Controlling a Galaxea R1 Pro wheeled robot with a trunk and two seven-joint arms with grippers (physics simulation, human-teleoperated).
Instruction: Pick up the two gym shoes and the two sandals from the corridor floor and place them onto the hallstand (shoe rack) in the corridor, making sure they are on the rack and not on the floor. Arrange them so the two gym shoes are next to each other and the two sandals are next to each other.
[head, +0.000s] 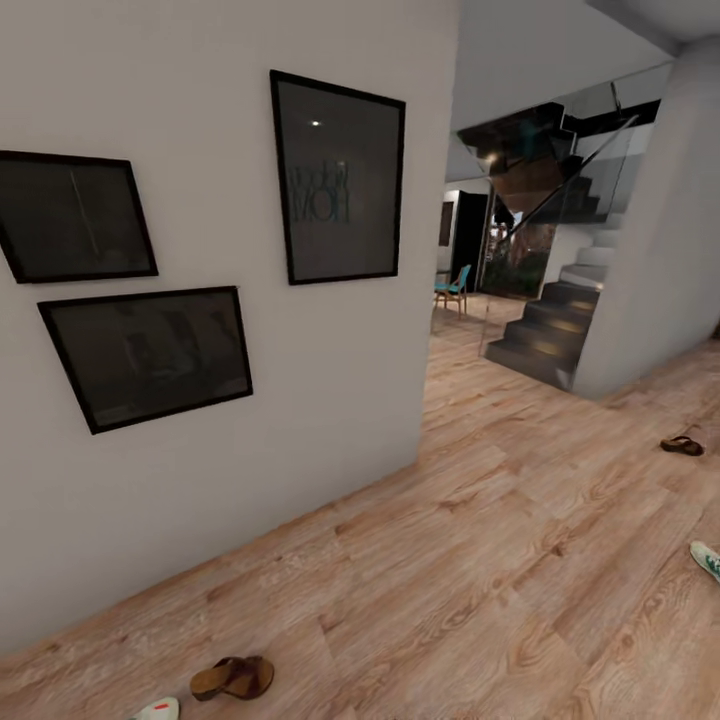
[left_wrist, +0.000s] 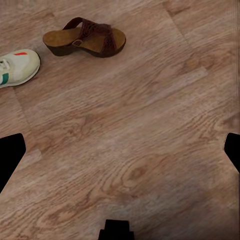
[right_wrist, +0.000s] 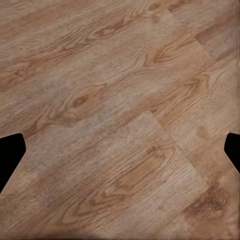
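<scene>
1. The left pincer (left_wrist: 120, 150) hangs over the light-brown wood-plank corridor floor (left_wrist: 150, 125), fingertips spread wide apart, gripping nothing.
2. Ahead of it lie a brown leather open sandal (left_wrist: 85, 40) and, just beside that, a white lace-up gym shoe (left_wrist: 17, 67) with a green stripe, likely the first targets.
3. The right pincer (right_wrist: 120, 150) is also spread apart over bare planks.
4. Well off lie a second brown sandal (head: 682, 445) and another sneaker (head: 706, 560).

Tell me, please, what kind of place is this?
Most likely a corridor in a home: wood-plank floor, framed pictures on a white wall, a staircase further back, and a sandal lying on the floor.
</scene>
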